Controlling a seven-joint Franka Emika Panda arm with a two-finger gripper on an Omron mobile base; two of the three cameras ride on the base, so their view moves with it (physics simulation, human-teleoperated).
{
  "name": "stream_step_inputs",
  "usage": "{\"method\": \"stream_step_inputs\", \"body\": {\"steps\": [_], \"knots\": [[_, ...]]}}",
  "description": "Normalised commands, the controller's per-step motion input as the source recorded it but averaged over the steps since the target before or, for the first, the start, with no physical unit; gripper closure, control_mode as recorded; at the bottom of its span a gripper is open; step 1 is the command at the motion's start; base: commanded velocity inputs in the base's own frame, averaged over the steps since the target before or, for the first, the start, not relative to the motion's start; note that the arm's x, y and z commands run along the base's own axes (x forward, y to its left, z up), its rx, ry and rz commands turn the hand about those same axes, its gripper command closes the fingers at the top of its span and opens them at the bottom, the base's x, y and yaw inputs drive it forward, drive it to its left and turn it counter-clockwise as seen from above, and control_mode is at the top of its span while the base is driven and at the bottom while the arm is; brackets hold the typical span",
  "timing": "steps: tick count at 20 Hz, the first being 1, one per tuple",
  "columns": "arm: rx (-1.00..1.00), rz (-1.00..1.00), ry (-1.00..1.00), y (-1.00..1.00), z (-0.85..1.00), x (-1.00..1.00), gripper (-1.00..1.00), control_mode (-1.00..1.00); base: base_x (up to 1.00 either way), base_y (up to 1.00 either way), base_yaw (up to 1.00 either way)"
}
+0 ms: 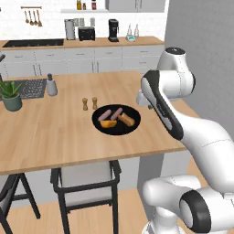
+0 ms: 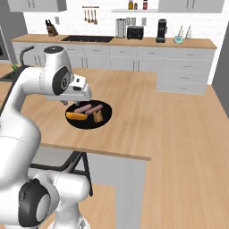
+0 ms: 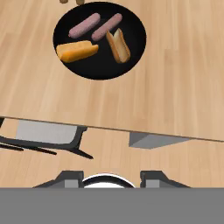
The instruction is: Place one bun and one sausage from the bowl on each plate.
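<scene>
In the hand view the two small brown shakers (image 3: 71, 1) above the black bowl (image 3: 99, 65) are cut off by the top edge, and the chair (image 3: 48, 139) under the counter shows only in part beneath the counter's edge. In the right base view the arm hides most of a green plant (image 2: 15, 67).
</scene>
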Motion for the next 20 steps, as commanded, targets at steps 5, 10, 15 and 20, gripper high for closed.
{"method": "stream_step_inputs", "body": {"steps": [5, 10, 15, 20], "knots": [[0.00, 0.00, 0.00, 0.06, -0.09, 0.32, -1.00, -1.00, 0.00, 0.00, 0.00], [-0.05, 0.02, 0.03, 0.15, -0.47, 0.67, -1.00, -1.00, 0.00, 0.00, 0.00], [-0.02, 0.06, 0.06, 0.01, -0.40, 0.81, -1.00, -1.00, 0.00, 0.00, 0.00], [-0.01, 0.03, 0.09, 0.01, -0.38, 0.80, -1.00, -1.00, 0.00, 0.00, 0.00]]}}
